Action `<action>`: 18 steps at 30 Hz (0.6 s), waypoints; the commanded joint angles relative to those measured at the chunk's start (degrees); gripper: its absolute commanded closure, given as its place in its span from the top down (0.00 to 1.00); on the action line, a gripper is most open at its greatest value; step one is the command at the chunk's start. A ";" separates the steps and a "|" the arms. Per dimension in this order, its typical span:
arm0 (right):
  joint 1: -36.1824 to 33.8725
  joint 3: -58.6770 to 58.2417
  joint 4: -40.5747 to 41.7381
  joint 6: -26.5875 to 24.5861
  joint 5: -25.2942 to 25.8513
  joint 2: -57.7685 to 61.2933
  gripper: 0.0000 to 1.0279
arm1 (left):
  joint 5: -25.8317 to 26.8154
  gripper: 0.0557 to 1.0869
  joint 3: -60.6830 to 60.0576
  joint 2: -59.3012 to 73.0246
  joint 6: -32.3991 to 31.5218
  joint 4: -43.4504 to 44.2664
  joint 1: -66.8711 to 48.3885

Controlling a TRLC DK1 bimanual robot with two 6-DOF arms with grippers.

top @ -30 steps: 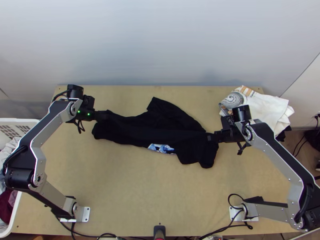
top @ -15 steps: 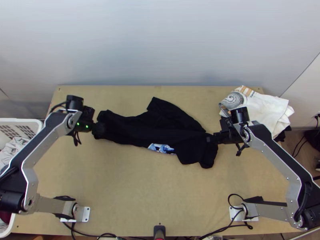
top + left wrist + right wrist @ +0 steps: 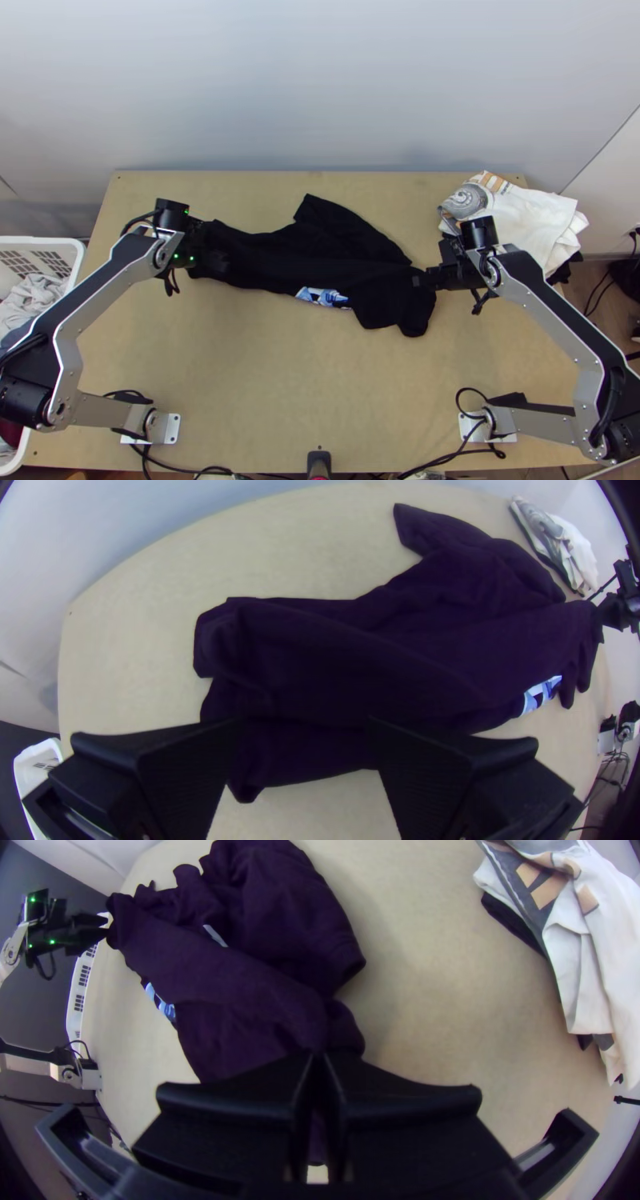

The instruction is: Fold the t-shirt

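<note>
T-shirt (image 3: 320,256) is lying across the middle of the table (image 3: 264,384), pretty bunched up and sort of long and narrow, with one dark flap poking up toward the wall (image 3: 320,80) and a bit of blue-and-white print (image 3: 322,297) peeking out along the near edge. Main change is the left gripper (image 3: 221,261): a second ago it was up at the far corner of the shirt's left end, then half a second ago it had pulled back and nearer the table's front, and now it's swung inward so it sits over that left end. Its jaws are wide apart, and the left wrist view has dark cloth stretching out beyond and between them, nothing pinched. The arm behind it has dropped its elbow lower toward the near side than in the first frame, too. Right gripper (image 3: 426,278) is basically where it was half a second back, at the shirt's right end, jaws squeezed narrow with a piece of the black fabric caught between them. The shirt itself has hardly budged: same flap, same print, same lumpy bit by the right gripper. Off to the right, the white cloth pile (image 3: 540,220) is sitting at the table's far corner just like before, and the laundry basket (image 3: 74,245) is still over on the left.
</note>
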 commanded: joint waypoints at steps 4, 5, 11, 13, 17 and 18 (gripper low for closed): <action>0.13 -0.58 0.05 0.14 -0.04 -0.65 0.03 | -3.60 0.86 -2.21 2.12 1.75 4.77 -0.92; 0.13 -0.58 0.05 0.14 -0.04 -0.65 0.03 | -4.04 0.86 -2.56 2.21 1.75 5.38 -0.92; 0.39 -0.23 0.05 0.14 -0.04 -0.65 0.03 | -4.92 0.86 -1.95 3.18 2.10 6.44 -0.31; 0.39 -0.32 0.05 0.14 -0.04 -0.65 0.03 | -5.01 0.86 -1.59 3.44 2.19 6.44 -0.22; 0.39 -0.32 0.05 0.14 -0.04 -0.56 0.03 | -4.92 0.72 -1.16 3.79 2.45 7.76 0.13; 0.39 -0.32 0.05 0.14 -0.04 -0.56 0.03 | -4.83 0.66 -0.80 3.97 2.36 7.76 0.22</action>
